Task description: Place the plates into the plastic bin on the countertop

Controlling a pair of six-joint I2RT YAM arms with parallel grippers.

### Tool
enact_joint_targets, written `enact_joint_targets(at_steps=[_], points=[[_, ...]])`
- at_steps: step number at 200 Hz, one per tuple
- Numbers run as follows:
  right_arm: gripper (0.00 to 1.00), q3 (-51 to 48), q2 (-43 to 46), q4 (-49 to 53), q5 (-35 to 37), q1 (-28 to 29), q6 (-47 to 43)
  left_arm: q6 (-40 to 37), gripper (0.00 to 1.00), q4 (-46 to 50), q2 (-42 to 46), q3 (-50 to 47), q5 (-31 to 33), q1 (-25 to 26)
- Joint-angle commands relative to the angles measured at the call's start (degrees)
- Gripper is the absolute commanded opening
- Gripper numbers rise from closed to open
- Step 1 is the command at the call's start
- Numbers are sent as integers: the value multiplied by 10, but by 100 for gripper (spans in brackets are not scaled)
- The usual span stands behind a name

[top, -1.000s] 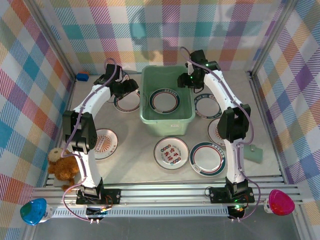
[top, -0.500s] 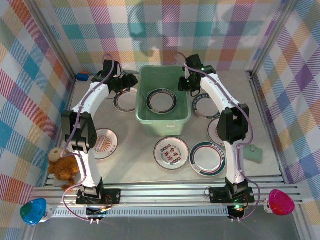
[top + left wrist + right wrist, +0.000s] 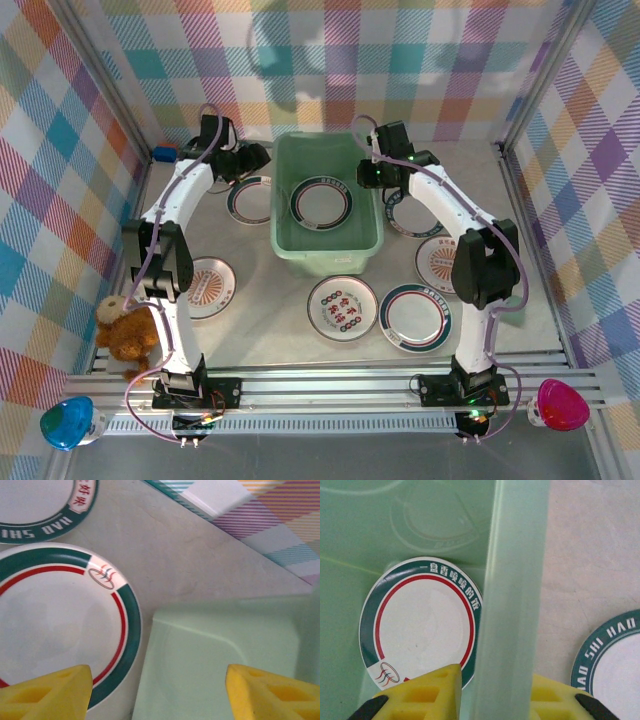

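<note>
From above, the plastic bin [image 3: 325, 262] sits toward twelve o'clock on the beige surface [image 3: 270, 310], with one green-rimmed plate [image 3: 321, 203] inside. The right wrist camera adds detail: the right claw [image 3: 495, 675] is clamped across the bin's three o'clock wall. The left wrist camera shows the left claw [image 3: 159, 680] spread apart above a second plate [image 3: 55, 625], at the bin's nine o'clock.

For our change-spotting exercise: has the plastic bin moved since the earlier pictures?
Yes: the plastic bin slid slightly left, closing on the green-rimmed plate beside its left wall.
</note>
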State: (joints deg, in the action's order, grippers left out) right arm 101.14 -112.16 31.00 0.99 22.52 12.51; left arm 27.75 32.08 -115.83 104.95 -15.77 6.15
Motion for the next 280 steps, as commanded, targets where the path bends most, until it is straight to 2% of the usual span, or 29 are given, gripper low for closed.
enact_joint_targets(at_steps=[1, 48, 86, 142, 178, 237, 280], points=[[27, 13, -11, -66, -36, 16, -61, 4, 71, 51, -16, 14, 24, -12], [32, 50, -40, -32, -29, 15, -68, 45, 71, 124, -41, 10, 51, -38], [41, 68, -47, -22, -23, 12, -73, 49, 71, 114, -43, -10, 61, -43], [44, 88, -43, -3, -4, 11, -78, 43, 72, 137, -22, -36, 106, -61], [49, 85, -36, 7, 1, 9, -74, 47, 72, 123, -7, -72, 101, -75], [55, 88, -30, 4, -10, 10, -68, 39, 72, 67, -46, -73, 70, -77], [58, 90, -30, 3, -13, 10, -61, 36, 64, 36, -76, -67, 57, -80]])
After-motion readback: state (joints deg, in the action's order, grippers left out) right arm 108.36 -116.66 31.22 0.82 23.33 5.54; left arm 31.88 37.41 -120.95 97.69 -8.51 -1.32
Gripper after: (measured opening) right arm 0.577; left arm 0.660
